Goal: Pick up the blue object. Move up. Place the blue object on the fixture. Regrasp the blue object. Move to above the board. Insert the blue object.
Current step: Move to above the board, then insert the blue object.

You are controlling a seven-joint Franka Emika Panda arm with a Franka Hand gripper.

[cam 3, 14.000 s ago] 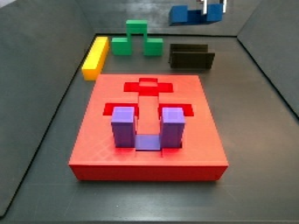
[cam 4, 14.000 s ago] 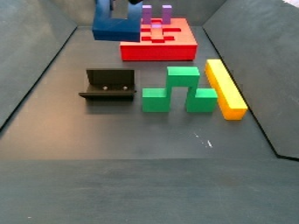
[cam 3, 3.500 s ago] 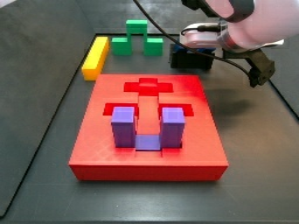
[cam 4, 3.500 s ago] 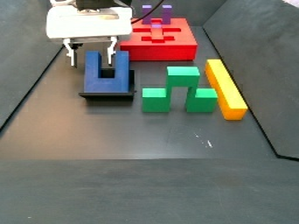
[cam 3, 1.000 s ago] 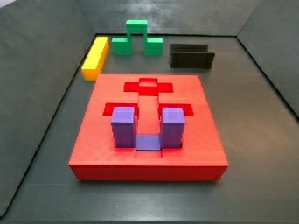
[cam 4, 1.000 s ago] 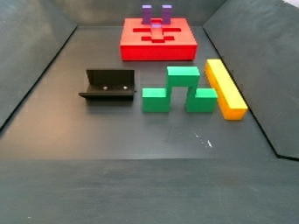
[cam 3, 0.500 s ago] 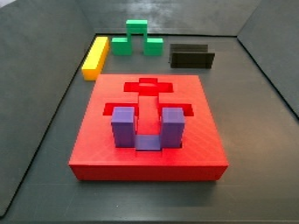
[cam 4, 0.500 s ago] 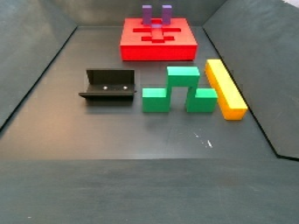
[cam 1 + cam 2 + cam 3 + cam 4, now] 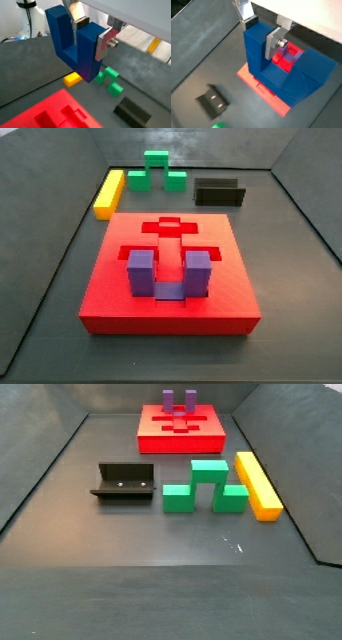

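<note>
In both wrist views my gripper (image 9: 90, 34) (image 9: 261, 33) is shut on one prong of the deep-blue U-shaped blue object (image 9: 69, 46) (image 9: 264, 62), held high above the floor with its joining bar lowest. The red board (image 9: 45, 113) (image 9: 268, 96) lies below it. In both side views the board (image 9: 123, 300) (image 9: 181, 442) carries a purple U-shaped piece (image 9: 142, 274) (image 9: 170, 398). The dark fixture (image 9: 219, 194) (image 9: 127, 482) (image 9: 137, 113) (image 9: 214, 101) stands empty. Neither gripper nor blue object shows in the side views.
A green block (image 9: 160, 172) (image 9: 207, 484) (image 9: 107, 80) and a yellow bar (image 9: 108, 193) (image 9: 258, 484) (image 9: 72, 78) lie on the dark floor beside the fixture. Sloping grey walls enclose the floor.
3.5 s ago the gripper held the blue object at the fixture in the side views. Both have since left those views. Over the last second the side views have not changed.
</note>
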